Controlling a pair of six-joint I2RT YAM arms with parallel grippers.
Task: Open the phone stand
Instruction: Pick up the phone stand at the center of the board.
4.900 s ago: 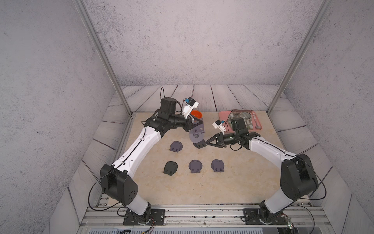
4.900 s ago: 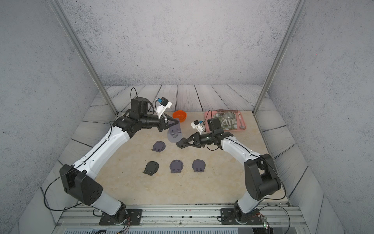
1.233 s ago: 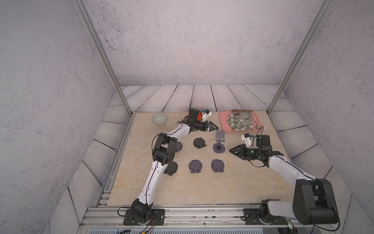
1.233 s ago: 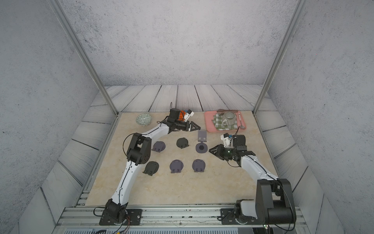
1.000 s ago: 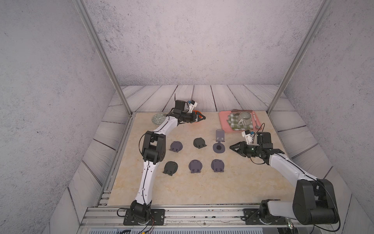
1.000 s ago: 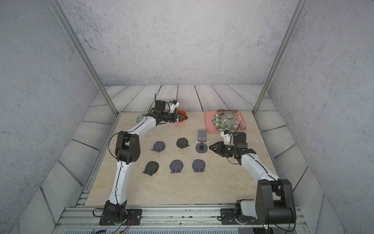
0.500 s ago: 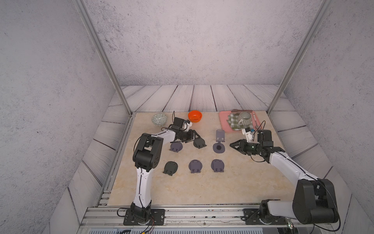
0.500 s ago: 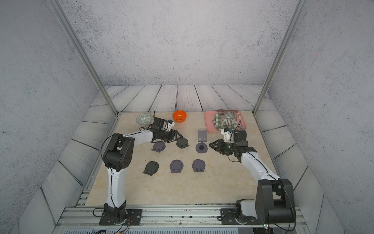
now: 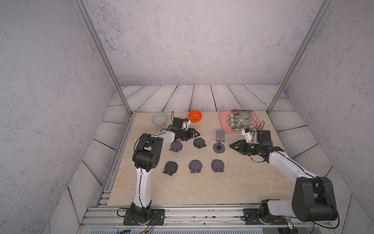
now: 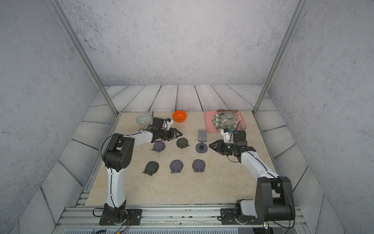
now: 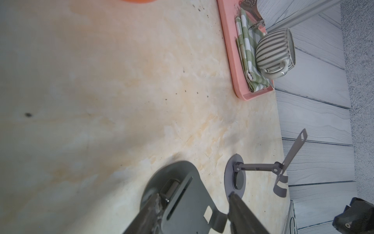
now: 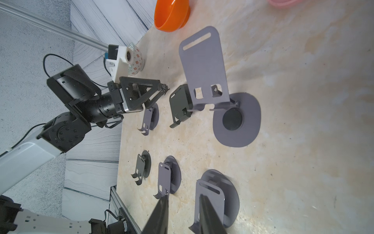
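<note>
Left hand (image 9: 196,133) poised at a dark folded stand (image 9: 199,142); one opened stand (image 9: 220,136) is upright on the bench (image 9: 202,188).
The dark folded stand lies flat just left of the opened stand. The left hand's jaws are parted, and in the left wrist view its fingers (image 11: 240,210) flank the folded plate; I cannot tell whether they touch it. The right hand (image 9: 231,145) hovers just right of the opened stand, its jaws slightly apart and empty. Four other folded stands (image 9: 195,166) lie left of the opened stand or nearer the robot.
</note>
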